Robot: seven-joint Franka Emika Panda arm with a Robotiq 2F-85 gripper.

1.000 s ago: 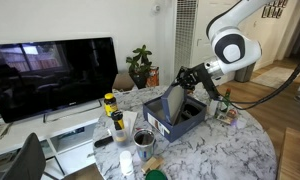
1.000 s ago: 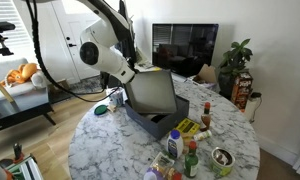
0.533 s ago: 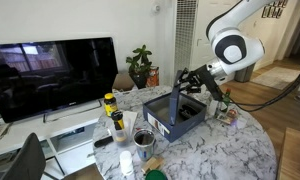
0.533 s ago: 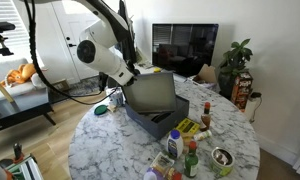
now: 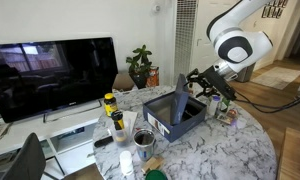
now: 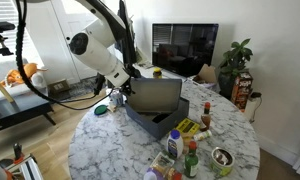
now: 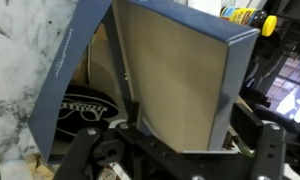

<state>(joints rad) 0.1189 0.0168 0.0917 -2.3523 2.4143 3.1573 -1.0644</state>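
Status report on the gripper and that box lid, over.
Gripper open, at the top of the lid. Lid near upright over the blue box. Bottles beside the box, clear of the gripper.

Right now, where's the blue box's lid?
In an exterior view the lid stands upright on the blue box, right beside the open gripper. The wrist view shows its tan face filling the middle of the frame.

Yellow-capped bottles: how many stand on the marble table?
1. One yellow-capped bottle stands towards the television; the item just in front of it, near the metal cup, has a black top. The blue box may hide others.
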